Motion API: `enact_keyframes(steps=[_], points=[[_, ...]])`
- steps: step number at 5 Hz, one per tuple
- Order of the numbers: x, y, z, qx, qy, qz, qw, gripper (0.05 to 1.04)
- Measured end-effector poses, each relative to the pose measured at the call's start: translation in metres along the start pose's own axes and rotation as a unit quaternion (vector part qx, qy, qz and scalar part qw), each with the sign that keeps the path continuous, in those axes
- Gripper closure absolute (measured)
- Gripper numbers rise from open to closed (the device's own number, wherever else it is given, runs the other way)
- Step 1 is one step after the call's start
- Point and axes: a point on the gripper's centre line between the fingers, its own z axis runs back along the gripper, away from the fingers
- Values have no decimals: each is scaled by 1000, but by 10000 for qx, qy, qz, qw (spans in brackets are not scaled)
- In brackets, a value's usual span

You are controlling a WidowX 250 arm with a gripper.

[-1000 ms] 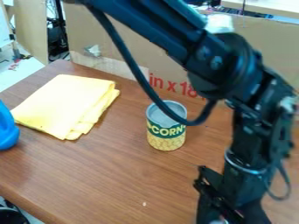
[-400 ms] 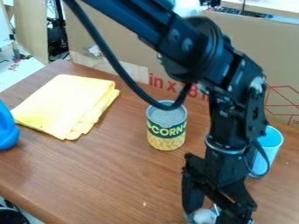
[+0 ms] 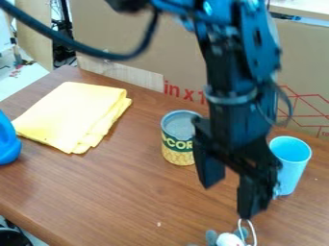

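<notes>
Toy, white and grey, sits at the frame's bottom edge, just below the tool, whose fingers are spread apart.

The arm is black, with bright blue highlights along its upper housing. Its segments look chunky and hard-edged, with small raised details too blurred to tell apart. A thick, smooth black cable curves out from the upper part, and a thinner dark cable loops along one side. A narrow grey band rings the lower section. Below it, the black claw has an angular, blocky body and two broad, flat-faced fingers with blunt ends.
</notes>
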Motion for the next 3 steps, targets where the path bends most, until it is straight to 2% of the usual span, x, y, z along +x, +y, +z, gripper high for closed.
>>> enact_keyframes(steps=[1, 2, 3], points=[[-14, 18, 23, 604, 21, 171, 9980, 83], [-26, 59, 39, 1020, 24, 650, 9927, 83], [-35, 100, 34, 1034, 356, 1081, 9881, 83]])
